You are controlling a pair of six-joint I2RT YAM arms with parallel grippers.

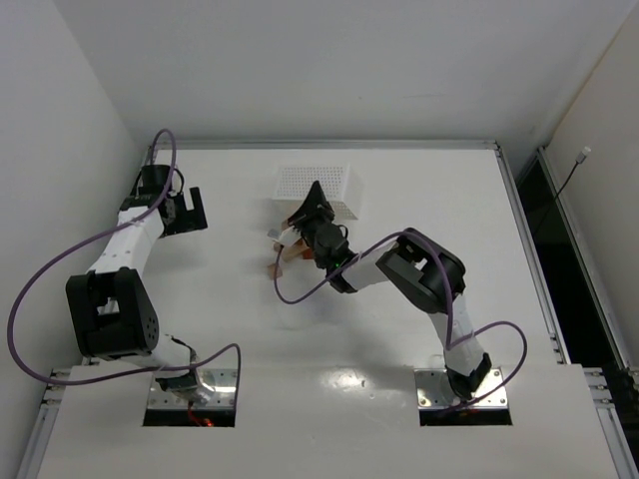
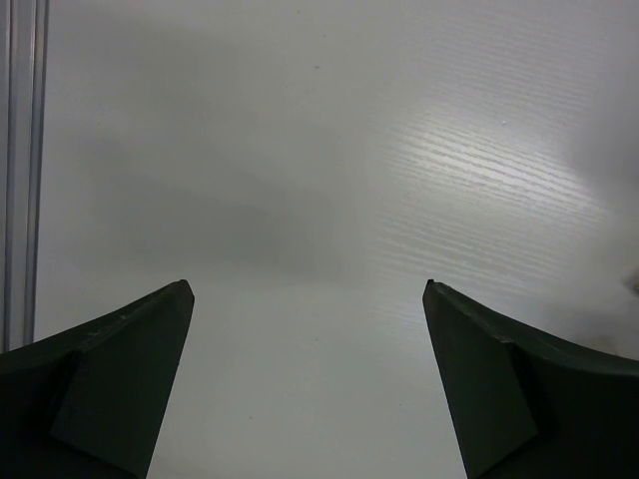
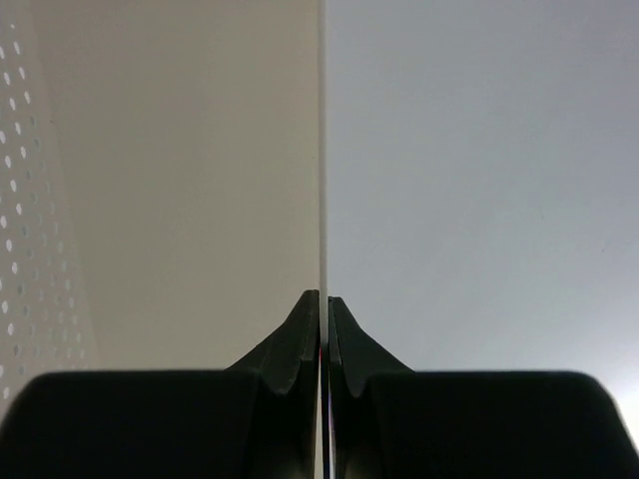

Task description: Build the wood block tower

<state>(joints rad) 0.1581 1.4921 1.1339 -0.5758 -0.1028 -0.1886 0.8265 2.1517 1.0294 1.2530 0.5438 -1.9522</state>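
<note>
Small tan and reddish-brown wood blocks (image 1: 288, 254), partly under right gripper (image 1: 316, 188)

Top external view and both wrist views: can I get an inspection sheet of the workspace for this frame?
Surface: white table, matte, no marks seen.
Job's things: small tan and reddish-brown wooden blocks clustered partly under the right arm, near side of the tray; cannot tell whether they are stacked.
Clutter: white perforated tray at the far centre.
Grippers: left pincer open over bare table, holding nothing; right pincer shut, close beside the tray, holding its thin wall.
Cables: purple cables loop loosely off both arms, the right arm's across the blocks.
Surroundings: white walls; metal rails along the table edges.
</note>
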